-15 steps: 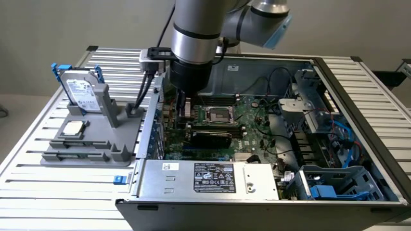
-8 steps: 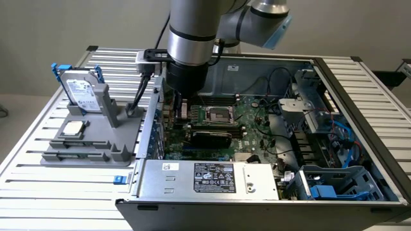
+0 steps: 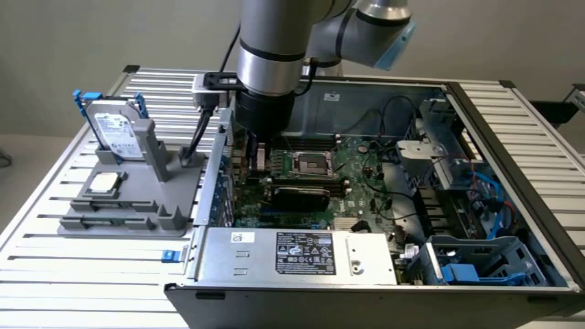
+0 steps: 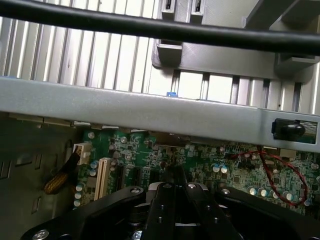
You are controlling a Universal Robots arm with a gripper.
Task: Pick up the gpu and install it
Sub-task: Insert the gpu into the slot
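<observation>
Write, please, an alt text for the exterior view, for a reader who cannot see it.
A robot arm reaches down into an open computer case, its hand shut, low over the green motherboard. On the exterior view's left, a gray holder carries a blue-handled hard drive and a silver processor chip.

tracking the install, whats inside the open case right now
A green motherboard with its processor socket, a silver labelled box, and the gripper, shut, low over the board. The arm hides whatever sits under the gripper.
</observation>
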